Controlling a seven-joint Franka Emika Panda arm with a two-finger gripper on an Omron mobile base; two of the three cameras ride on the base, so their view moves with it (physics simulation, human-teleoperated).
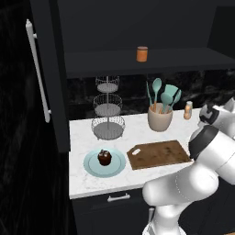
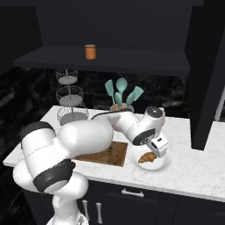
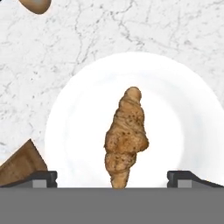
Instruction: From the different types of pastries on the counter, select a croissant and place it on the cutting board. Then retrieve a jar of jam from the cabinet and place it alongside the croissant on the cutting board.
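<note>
A golden-brown croissant [image 3: 125, 134] lies on a white plate [image 3: 78, 113], also seen as the croissant [image 2: 148, 157] on the plate [image 2: 163, 165] right of the wooden cutting board [image 1: 158, 153], whose corner [image 3: 19, 167] shows in the hand view. My gripper [image 3: 112, 177] hovers directly above the croissant, open, its fingertips [image 3: 41, 177] wide apart on either side of the pastry. An orange jam jar [image 1: 142, 53] stands on the open cabinet shelf above, jar [image 2: 90, 51].
A teal plate [image 1: 92, 166] holds a chocolate cupcake [image 1: 104, 157] left of the board. A three-tier wire stand [image 1: 108, 108], a utensil crock [image 1: 159, 118] and a small shaker [image 1: 187, 110] stand at the back. A dark cabinet door [image 1: 46, 73] hangs open on the left.
</note>
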